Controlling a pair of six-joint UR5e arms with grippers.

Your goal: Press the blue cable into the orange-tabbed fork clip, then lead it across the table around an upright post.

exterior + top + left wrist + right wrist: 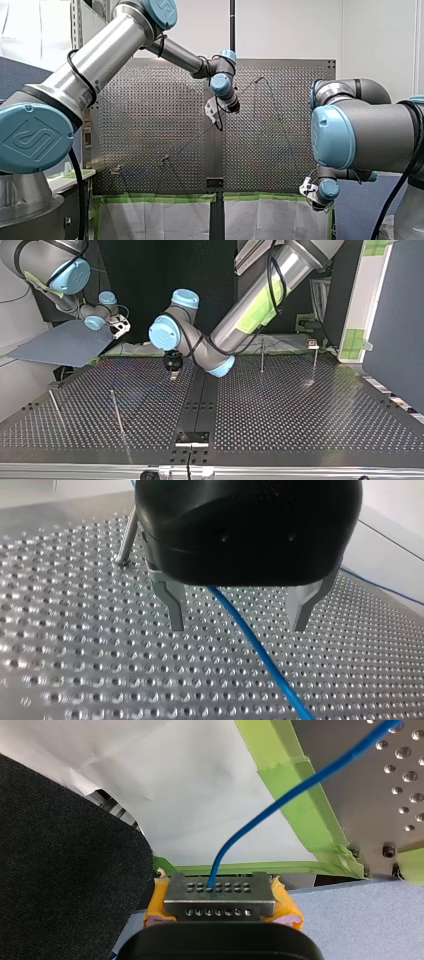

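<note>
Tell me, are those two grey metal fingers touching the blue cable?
Apart. The left wrist view shows the blue cable running between my left gripper's open fingers, with table showing on either side.

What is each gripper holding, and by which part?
My right gripper holds the blue cable, seemingly near one end; my left gripper is open and holds nothing.

A perforated metal table [300, 410] takes up most of the space. Its two plates are split by a black strip [201, 395] down the middle, and a small black bracket [191, 438] sits at the end of the strip nearest the top view's camera. Green tape [160, 198] runs along one table edge, and white sheets [150, 220] hang just below it. At the top view's left, a flat blue-grey board [65, 345] lies beside the table. In the right wrist view, dark fabric [65, 870] bulks next to the white sheeting.
</note>
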